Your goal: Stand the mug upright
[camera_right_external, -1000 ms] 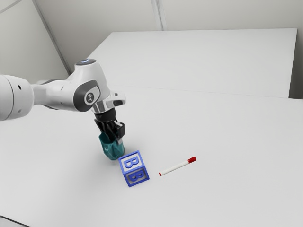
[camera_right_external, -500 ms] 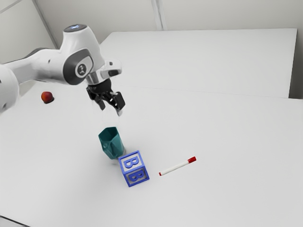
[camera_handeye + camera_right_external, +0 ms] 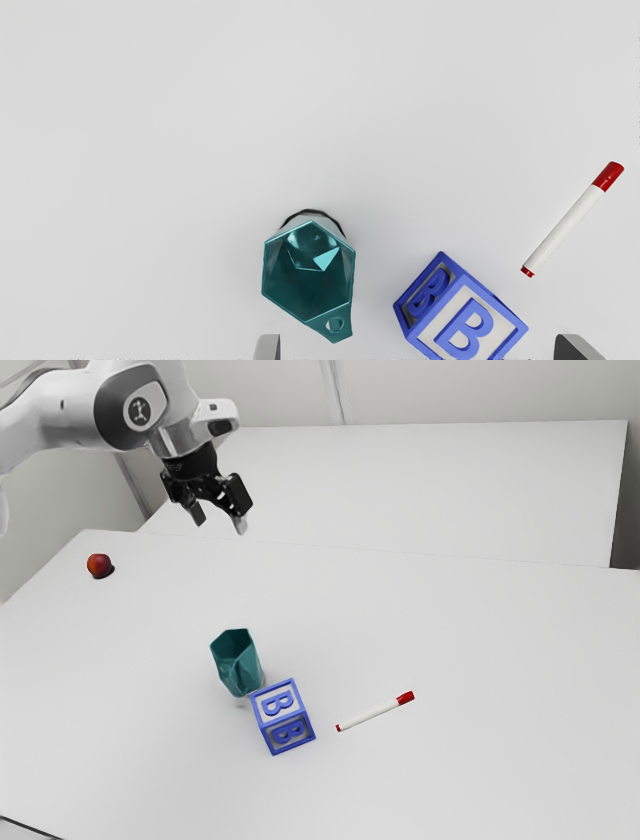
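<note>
The teal mug point(image 3: 240, 665) stands upright on the white table point(image 3: 480, 650), mouth up, well apart from the gripper point(image 3: 220, 523); the gripper hangs above the table with its two fingers spread and nothing between them, while the arm point(image 3: 70, 410) enters from the exterior view's upper left.

In the exterior view the mug and the blue-and-white letter block point(image 3: 283, 717) look as if they meet (the block overlaps the mug's foot from that angle); the wrist view, looking down from the hand, opens a strip of bare table between them, so they are near but apart. The wrist view also looks into the mug's faceted hollow, with its six-sided rim, and gives the handle point(image 3: 345, 314) plainly, a pointed tab pierced by a round hole; the handle juts toward the side where the fingertips are.

A white marker point(image 3: 372, 714) with a red cap lies flat on the block's other side from the mug; its capped end is the one farther from the block, and a small red plug closes the nearer end. The exterior view takes in a round red fruit point(image 3: 98, 565) too (its kind I cannot tell), resting near the table's edge toward the exterior view's left, well apart from the mug.
</note>
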{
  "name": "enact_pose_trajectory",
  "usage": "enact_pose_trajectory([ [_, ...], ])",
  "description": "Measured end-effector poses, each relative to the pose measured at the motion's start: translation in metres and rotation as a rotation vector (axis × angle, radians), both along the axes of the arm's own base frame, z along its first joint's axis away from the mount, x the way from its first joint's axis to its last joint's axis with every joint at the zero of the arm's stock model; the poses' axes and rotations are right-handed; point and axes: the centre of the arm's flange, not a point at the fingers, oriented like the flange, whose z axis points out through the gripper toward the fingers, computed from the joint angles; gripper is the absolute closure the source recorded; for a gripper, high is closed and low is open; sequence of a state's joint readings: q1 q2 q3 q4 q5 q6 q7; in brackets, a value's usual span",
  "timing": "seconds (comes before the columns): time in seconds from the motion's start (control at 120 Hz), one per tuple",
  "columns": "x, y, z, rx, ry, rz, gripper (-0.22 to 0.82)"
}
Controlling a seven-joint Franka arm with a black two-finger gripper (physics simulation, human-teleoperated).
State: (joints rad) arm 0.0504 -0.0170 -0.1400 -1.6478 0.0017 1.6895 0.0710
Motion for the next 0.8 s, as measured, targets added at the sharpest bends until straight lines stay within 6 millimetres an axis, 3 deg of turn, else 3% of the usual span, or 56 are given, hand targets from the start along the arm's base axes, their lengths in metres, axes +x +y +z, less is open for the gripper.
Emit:
enact_pose_trajectory([
  [0.408, -0.006, -0.017, -0.003, 0.005, 0.044, 0.013, 0.00],
  [0.8, -0.006, -0.008, -0.003, 0.005, 0.050, 0.051, 0.00],
])
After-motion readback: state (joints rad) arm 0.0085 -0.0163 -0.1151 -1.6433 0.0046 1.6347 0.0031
